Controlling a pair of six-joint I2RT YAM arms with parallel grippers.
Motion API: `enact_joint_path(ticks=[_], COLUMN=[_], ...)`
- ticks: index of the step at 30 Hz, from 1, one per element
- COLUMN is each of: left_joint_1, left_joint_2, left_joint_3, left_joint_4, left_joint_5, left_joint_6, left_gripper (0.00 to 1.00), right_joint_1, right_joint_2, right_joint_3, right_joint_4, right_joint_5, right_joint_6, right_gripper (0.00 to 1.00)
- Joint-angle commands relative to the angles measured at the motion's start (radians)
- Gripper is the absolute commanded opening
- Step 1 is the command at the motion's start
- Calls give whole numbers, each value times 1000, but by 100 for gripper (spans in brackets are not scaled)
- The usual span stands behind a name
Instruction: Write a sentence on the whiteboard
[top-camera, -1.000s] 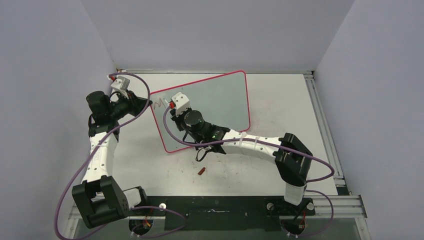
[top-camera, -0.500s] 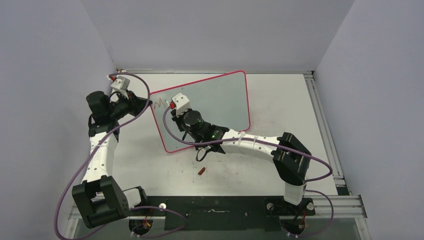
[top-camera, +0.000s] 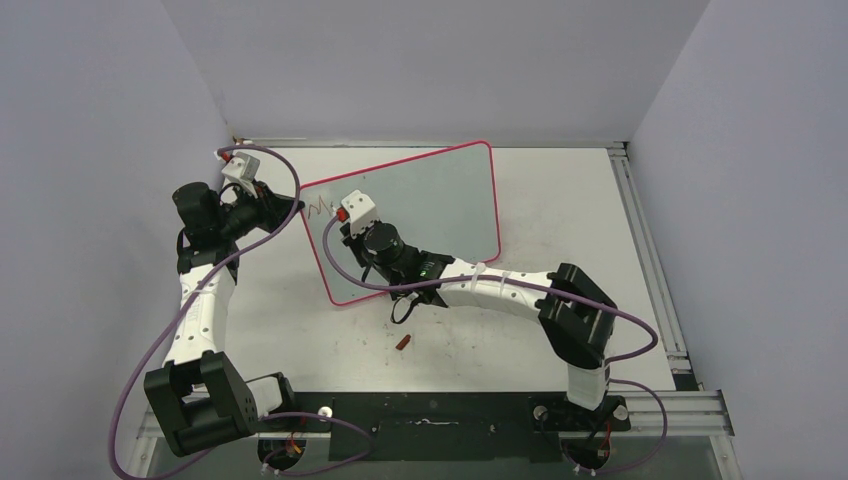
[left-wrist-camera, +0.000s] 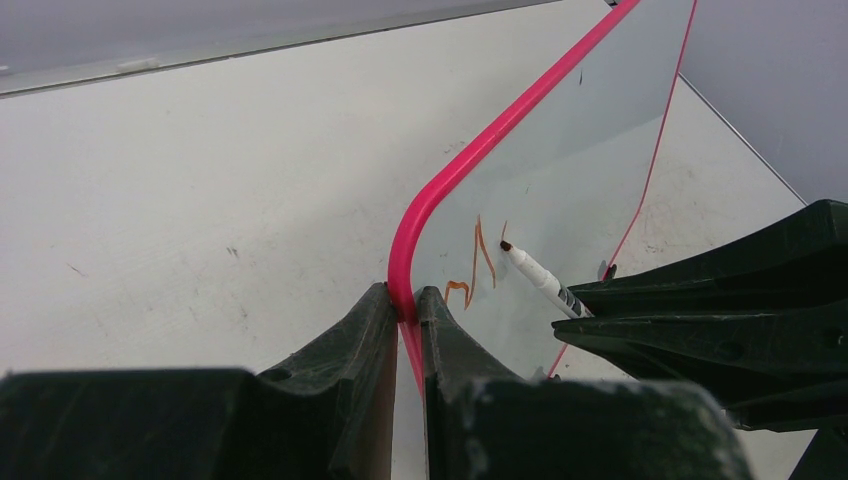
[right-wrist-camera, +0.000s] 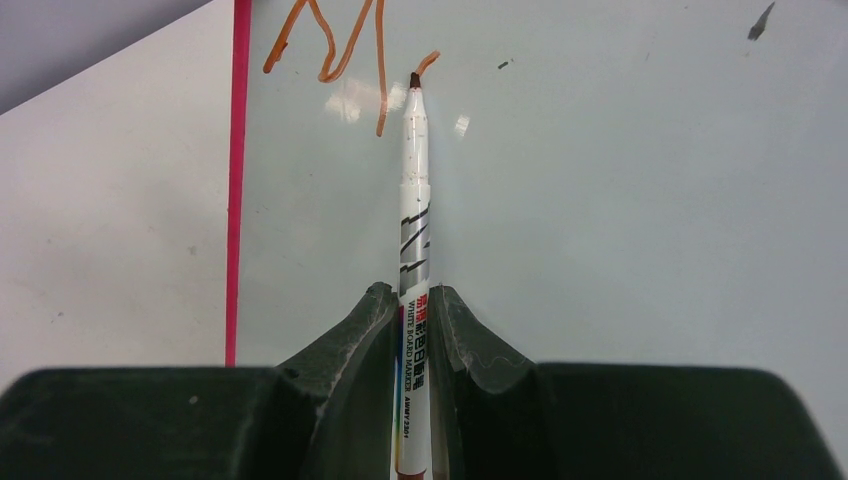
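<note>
Sentence (right-wrist-camera: 330, 70): found only a shaky red-brown "M" plus the short start of a next stroke, high on the whiteboard (top-camera: 440, 200) by its left rounded corner. Noted whiteboard standing on the table (top-camera: 580, 230), toward the far left. Saw marker (right-wrist-camera: 413, 190) tip touching the board at the end of that short stroke. Recorded right gripper (right-wrist-camera: 412, 295) clenched on the marker barrel, label facing the wrist camera. Recorded left gripper (left-wrist-camera: 404, 300) pinched onto the pink-red rim just below the corner. Spotted small red item (top-camera: 403, 342) on the table, nearer than the board and apart from it; too small to identify.
</note>
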Motion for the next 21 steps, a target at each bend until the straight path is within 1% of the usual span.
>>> enact_joint_path(ticks=[1,21], left_joint_1=[-4,-4], left_joint_2=[-12,-16], left_joint_3=[-10,-11], left_joint_4=[-31,-31], left_joint_5=[17,16], left_joint_6=[7,6], left_gripper=[0,0], right_joint_1=[-4,-3], right_joint_2=[15,-3], right_joint_3=[45,4], right_joint_4=[-1,-26], right_joint_5=[-6,9], right_joint_6=[1,14], right_gripper=[5,5])
